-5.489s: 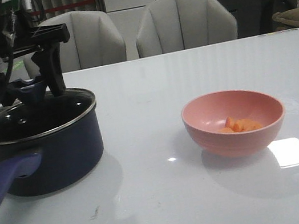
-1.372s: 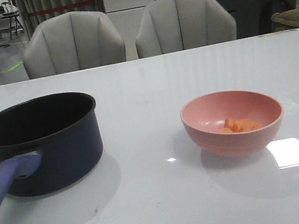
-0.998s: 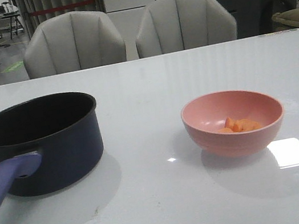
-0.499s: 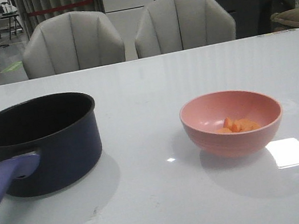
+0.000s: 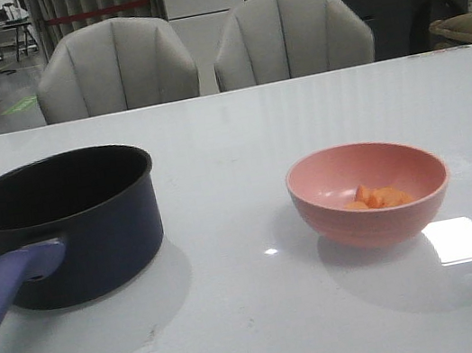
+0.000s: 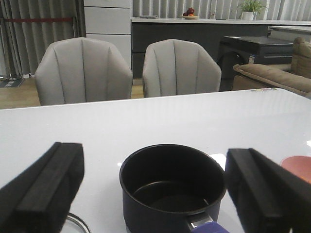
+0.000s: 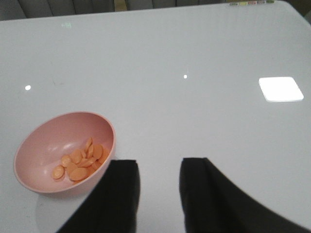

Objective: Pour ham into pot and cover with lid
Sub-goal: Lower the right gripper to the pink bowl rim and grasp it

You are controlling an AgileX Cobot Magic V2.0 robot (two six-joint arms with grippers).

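Ham (image 7: 80,161) sits in pink bowl (image 7: 39,145) beside right claw (image 7: 159,189).

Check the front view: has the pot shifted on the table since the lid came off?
No. The pot sits at the same spot, equally far left of the pink bowl.

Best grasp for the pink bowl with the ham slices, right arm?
Pinch the round pink bowl at its thin upright rim, one finger inside and one outside, coming down from above on the side nearest the right hand, which is open. The orange ham slices lie low in the bowl, clear of the rim there.
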